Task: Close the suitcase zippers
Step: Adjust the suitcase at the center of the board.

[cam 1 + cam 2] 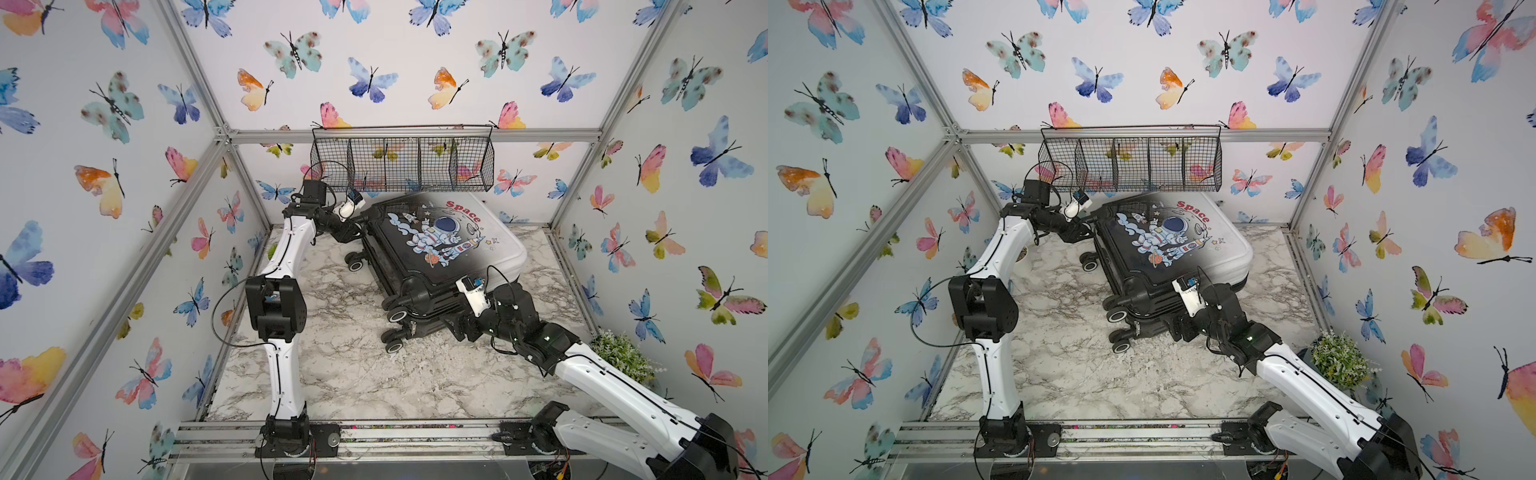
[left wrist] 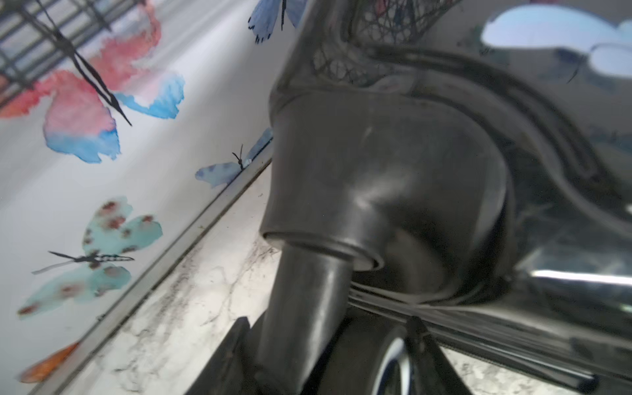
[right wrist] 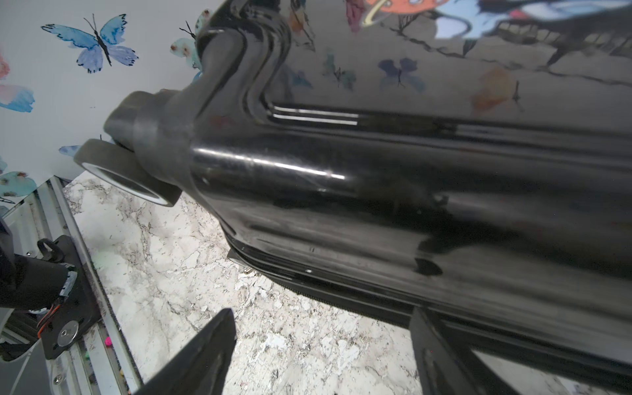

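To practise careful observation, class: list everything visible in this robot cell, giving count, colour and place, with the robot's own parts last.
Marble-look tabletop: one, white-grey, under everything.
Hard-shell suitcase with astronaut cartoon: one, black fading to silver-white, lying on the tabletop.
Caster wheels: four, black with white rims, at the suitcase's black end.
Zipper track: one, black, round the suitcase's rim.
Wire basket: one, black, hung at the back wall.
Leafy plant: one, green-white, near right corner.
Left gripper: one, black, jaws either side of a caster, grip unclear.
Right gripper: one, black, open, at the suitcase's near rim.
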`<state>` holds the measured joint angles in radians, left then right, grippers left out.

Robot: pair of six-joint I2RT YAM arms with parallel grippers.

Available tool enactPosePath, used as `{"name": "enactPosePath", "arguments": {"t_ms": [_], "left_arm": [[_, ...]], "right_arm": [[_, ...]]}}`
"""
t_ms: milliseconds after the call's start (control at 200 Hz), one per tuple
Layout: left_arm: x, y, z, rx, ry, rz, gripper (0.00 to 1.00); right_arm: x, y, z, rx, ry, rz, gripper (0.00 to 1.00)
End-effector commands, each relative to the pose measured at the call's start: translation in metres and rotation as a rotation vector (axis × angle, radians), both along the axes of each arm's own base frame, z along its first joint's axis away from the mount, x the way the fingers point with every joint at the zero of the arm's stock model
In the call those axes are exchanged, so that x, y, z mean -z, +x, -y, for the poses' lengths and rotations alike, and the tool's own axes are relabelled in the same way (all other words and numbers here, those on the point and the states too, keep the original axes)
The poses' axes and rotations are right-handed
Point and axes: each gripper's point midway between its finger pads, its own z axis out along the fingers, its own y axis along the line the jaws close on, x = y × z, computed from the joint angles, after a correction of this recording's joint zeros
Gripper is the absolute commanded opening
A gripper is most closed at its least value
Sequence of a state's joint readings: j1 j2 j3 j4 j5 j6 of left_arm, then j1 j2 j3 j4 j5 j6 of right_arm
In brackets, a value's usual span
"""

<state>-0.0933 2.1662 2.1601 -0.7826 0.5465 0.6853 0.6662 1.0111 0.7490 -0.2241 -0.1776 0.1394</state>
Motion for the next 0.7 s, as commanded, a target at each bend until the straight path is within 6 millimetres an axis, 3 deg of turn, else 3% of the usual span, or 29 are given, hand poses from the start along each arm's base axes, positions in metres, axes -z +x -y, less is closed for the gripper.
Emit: {"name": "enactPosePath", "arguments": {"t_ms": [0,155,360,435,541,696], "left_arm": [[0.002,-0.019,0.006,0.063,-0.046,-0.063,0.33],[-0.007,-0.024,-0.003,0.055,-0.053,-0.06,0.23],[-0.009,-0.036,-0.028,-0.044,0.03,-0.073,0.21],[0.002,-0.047,-0.04,-0.092,0.086,-0.106,0.22],[-0.01,-0.071,-0.049,-0.132,0.093,-0.086,0.22],[-0.023,-0.114,-0.052,-0.182,0.056,-0.091,0.23]], "right_arm": [[-0.005,0.009,0.005,0.054,-0.008,-0.012,0.83],[-0.006,0.012,0.002,0.073,0.016,-0.041,0.83],[-0.008,0.018,0.006,0.115,0.002,-0.052,0.83],[-0.003,0.025,0.013,0.137,-0.035,-0.071,0.83],[0.005,0.035,0.021,0.154,-0.061,-0.098,0.83],[-0.002,0.061,0.031,0.155,-0.067,-0.065,0.83]]}}
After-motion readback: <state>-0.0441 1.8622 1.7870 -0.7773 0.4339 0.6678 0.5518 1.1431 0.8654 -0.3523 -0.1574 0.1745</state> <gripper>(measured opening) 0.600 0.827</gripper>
